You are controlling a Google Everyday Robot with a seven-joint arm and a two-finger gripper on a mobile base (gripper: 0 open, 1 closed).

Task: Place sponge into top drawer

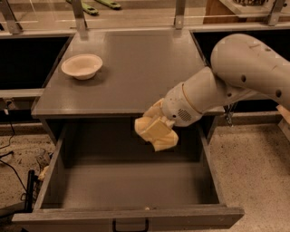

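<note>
While the top drawer (131, 188) stands pulled well out toward the near side, with its small black handle (130, 225) showing at the lower edge of the front panel, the gripper (156, 132) hangs in the air over the drawer's far half. It is just in front of, and a little below, the near edge of the cabinet top (136, 77). Its jaws are clamped on the sponge (157, 128), a pale yellow block lodged between the gripper's own pale yellow fingers (166, 141). The colours match so closely that the sponge's outline is hard to separate from them. Held this way, the sponge is above the drawer's interior, slightly right of centre, and apart from the drawer's floor and side walls. The white arm (235, 77) reaches in from the right and crosses the right near corner of the cabinet top, with its wrist angled down and to the left. On the far left of the cabinet top a cream round bowl (82, 66) sits upright, well apart from the gripper. Beyond the cabinet's far edge, upright metal posts (80, 16) rise beside a ledge where green-handled items (97, 5) lie. A speckled floor (258, 167) shows on both sides of the cabinet, and dark cables (10, 152) trail across it to the left of the drawer.
</note>
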